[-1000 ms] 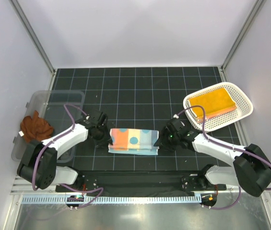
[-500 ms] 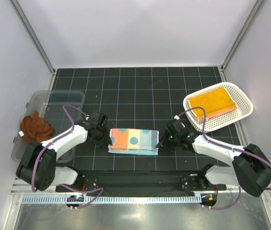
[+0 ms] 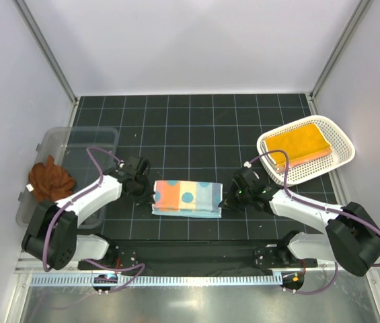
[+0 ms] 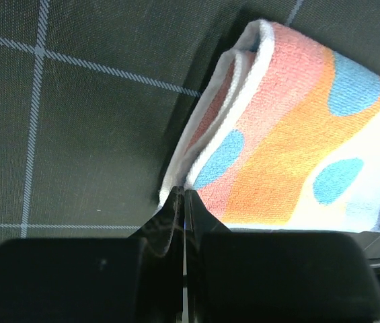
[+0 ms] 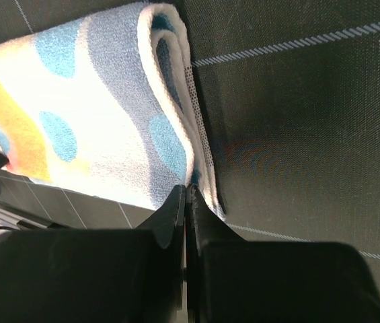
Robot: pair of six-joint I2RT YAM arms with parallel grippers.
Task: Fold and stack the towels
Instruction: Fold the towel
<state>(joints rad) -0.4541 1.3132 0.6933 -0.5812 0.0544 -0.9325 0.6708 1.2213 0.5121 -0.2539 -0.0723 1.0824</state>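
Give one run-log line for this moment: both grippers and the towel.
left gripper: shut on towel, left end | right gripper: shut on towel, right end | towel: folded, lying flat

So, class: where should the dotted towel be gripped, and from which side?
Pinch the dotted towel at its short ends, left claw from the left, right claw from the right, coming in low: the stacked edges show there.

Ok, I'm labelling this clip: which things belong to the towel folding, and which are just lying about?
Job in hand: polka-dot towel.
Lying about: yellow-orange towel, folded in the basket; rust-brown towel, crumpled in the bin; white basket; clear bin.
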